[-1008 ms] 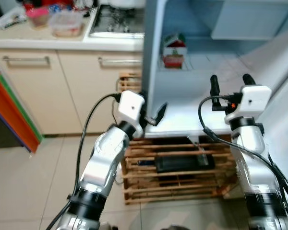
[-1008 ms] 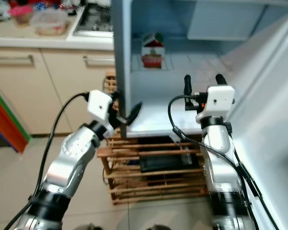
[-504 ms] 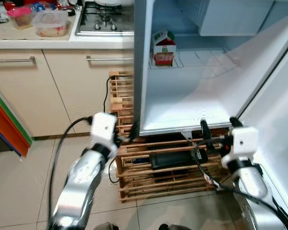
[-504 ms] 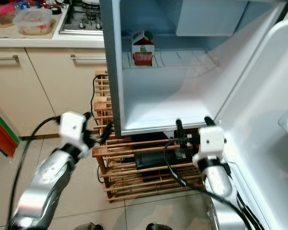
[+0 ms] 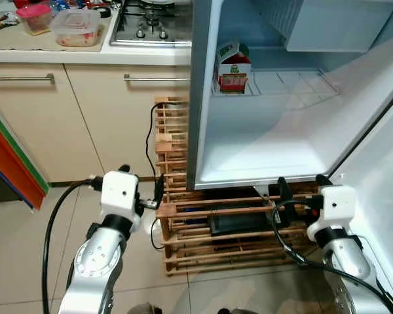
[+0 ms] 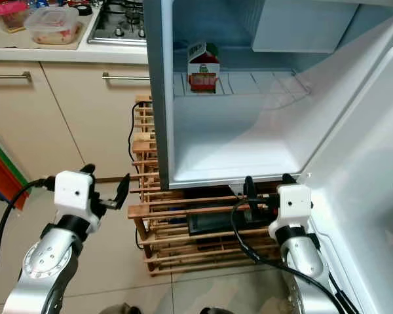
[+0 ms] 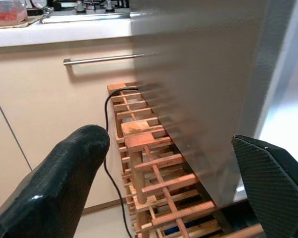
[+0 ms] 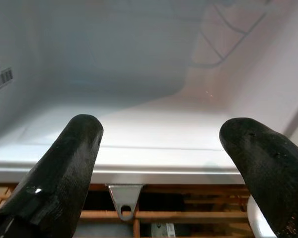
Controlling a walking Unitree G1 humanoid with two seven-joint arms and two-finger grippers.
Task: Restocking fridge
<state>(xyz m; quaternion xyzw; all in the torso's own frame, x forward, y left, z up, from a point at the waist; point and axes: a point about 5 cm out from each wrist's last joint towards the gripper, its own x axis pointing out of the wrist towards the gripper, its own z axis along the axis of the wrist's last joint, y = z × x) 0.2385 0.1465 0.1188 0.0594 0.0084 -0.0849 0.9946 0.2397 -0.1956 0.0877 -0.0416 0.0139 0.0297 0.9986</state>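
Fridge point(image 5: 275, 131) stands open ahead of both sets of jaws, its white door point(image 5: 386, 196) swung out past the right gripper. Its lower compartment is bare, and on the wire shelf point(image 5: 281, 84) well above and beyond the jaws a red-and-white milk carton point(image 5: 233, 67) stands upright near the left wall. Under the fridge, a slatted wooden rack point(image 5: 203, 229) sits level with the jaws, between the two arms, with a black cable running down beside it. Beyond the left gripper, a worktop point(image 5: 85, 53) over cream cabinets carries a gas hob point(image 5: 150, 29) and two plastic food containers point(image 5: 78, 36).

Left gripper point(image 5: 141, 199) hangs low beside the rack, jaws spread wide and holding nothing. Right gripper point(image 5: 300, 193) sits just below the fridge's bottom lip, jaws likewise wide apart and empty, pointing into the compartment.
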